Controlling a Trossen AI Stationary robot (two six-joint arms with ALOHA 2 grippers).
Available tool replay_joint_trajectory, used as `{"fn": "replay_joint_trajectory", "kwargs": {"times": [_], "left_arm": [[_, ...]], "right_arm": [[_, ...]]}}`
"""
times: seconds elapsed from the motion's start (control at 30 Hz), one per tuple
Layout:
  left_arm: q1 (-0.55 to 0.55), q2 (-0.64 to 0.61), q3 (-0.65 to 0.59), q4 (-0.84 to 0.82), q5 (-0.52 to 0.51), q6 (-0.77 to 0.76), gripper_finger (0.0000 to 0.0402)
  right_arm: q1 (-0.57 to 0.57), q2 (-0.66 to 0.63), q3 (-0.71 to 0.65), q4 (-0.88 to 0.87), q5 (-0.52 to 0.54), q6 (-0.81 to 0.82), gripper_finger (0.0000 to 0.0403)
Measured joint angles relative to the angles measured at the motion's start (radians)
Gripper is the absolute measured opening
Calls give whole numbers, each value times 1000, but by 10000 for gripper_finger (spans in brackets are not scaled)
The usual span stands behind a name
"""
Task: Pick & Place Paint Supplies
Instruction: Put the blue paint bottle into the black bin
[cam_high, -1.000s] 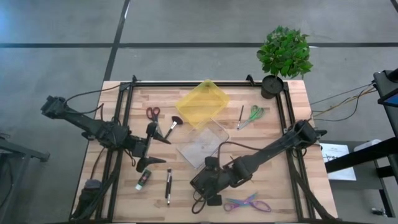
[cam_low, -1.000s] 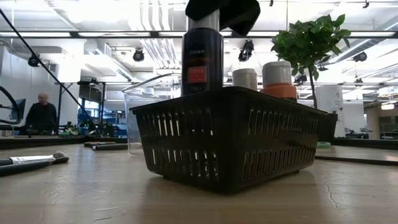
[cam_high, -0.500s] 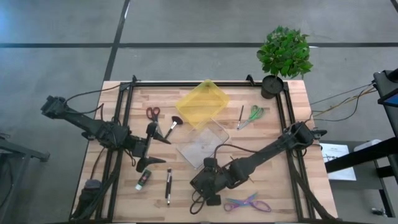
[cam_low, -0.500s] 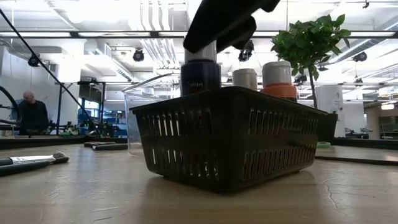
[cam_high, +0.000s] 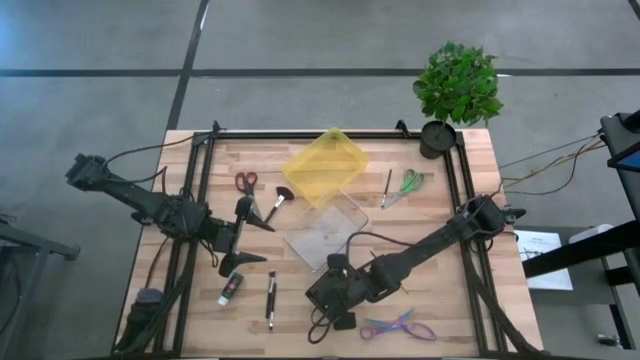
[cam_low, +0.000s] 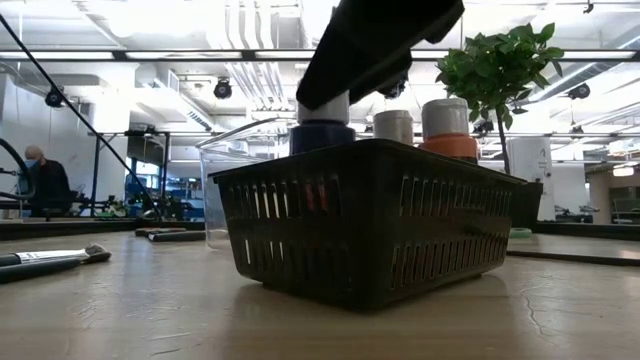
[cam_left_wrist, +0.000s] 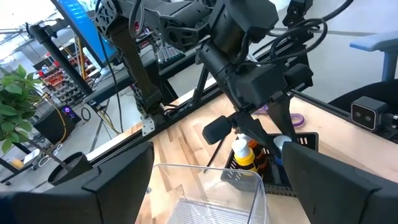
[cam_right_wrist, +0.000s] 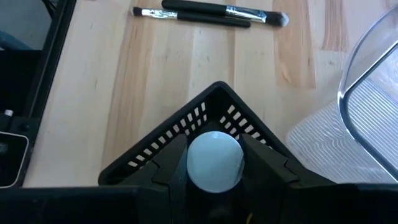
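A dark blue paint bottle (cam_low: 320, 137) with a white cap stands low in the black basket (cam_low: 370, 225). My right gripper (cam_right_wrist: 213, 163) is above it, shut on it. An orange-red bottle (cam_low: 447, 145) and another white cap (cam_low: 395, 125) also rise above the basket rim. The green bottle (cam_high: 230, 290) lies on its side on the table, near my open left gripper (cam_high: 243, 235), which hovers at the table's left. Two dark brushes lie beside the green bottle. A fan-headed brush (cam_high: 278, 203) lies farther back. My right gripper pinches the dark blue bottle by its white cap (cam_right_wrist: 213, 160), one finger (cam_right_wrist: 171, 165) on each side. It comes from above, slanting down. The bottle stands upright inside the basket near one corner; the basket wall hides whether its base rests on the floor.
A clear container (cam_high: 325, 232) and a yellow tray (cam_high: 325, 165) sit behind the basket. Red scissors (cam_high: 245, 182), green scissors (cam_high: 410, 182) and purple scissors (cam_high: 400, 327) lie around them. A potted plant (cam_high: 455, 90) stands at the far right corner. A person sits in the room behind.
My right gripper has come down and carried the dark blue bottle into the basket. A second ago its label stood above the rim; now only its shoulder and cap show. The gripper stays shut on it.
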Motion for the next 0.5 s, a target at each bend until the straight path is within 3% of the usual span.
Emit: {"fn": "replay_joint_trajectory", "kwargs": {"times": [0.5], "left_arm": [[0, 0, 0, -2, 0, -1, 361]], "right_arm": [[-4, -4, -34, 48, -7, -46, 115]]}}
